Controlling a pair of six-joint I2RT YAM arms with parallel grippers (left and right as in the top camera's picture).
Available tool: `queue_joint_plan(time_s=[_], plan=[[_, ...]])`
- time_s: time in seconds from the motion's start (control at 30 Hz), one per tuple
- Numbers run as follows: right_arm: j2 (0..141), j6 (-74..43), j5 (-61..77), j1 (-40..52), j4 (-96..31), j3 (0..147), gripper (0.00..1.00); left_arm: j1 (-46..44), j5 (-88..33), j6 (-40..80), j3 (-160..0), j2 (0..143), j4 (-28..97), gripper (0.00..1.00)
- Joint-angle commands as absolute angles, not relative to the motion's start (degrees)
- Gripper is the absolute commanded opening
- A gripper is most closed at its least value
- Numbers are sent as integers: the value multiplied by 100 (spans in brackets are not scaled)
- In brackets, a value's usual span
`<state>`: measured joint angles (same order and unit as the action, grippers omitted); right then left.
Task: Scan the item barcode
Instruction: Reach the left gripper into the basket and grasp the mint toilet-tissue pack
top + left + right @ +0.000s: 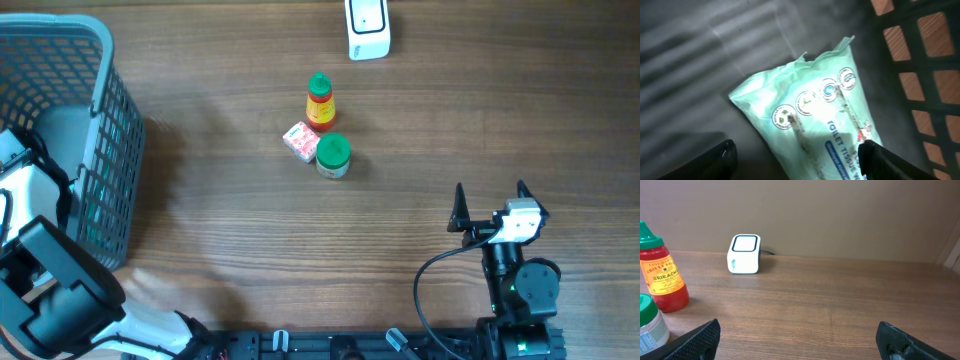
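Left gripper is visible from overhead, reaching into the grey basket at the table's left edge. In the wrist view only its two dark fingertips show, cut off at the bottom. They are spread wide, either side of the lower end of a mint-green pack lying flat on the basket floor. The left tip is clear of the pack; contact on the right is unclear. Print reads "TOILET TISSUE W", the rest cut off. Four round badges are too small to read, and no barcode shows.

Right gripper is near the near-right corner, jaws wide apart and empty.

White scanner sits at the far edge. At mid-table stand a red bottle labelled "SRIRACHA", a green-lidded jar and a pink packet, clustered close, print unreadable.
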<state>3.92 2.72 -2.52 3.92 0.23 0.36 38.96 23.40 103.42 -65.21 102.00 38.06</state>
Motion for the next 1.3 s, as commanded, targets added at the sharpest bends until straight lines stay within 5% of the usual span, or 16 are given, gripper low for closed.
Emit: queue_joint_plan(time_s=[0.0,0.13,0.33,0.47,1.27], plan=[[403,301,-161,368,47,36,100,3879,2132,10462,-6440,10457,3789,78],[403,301,-161,368,47,36,100,3874,2038,10462,-6438,10634,3791,65],[403,298,-161,368,47,36,100,3874,2036,10374,-6438,10748,3795,20],[403,298,-161,368,47,36,100,3874,2034,10377,-6440,10694,3785,4],[403,298,-161,368,47,36,100,3874,2034,9618,-6499,8165,3553,4]])
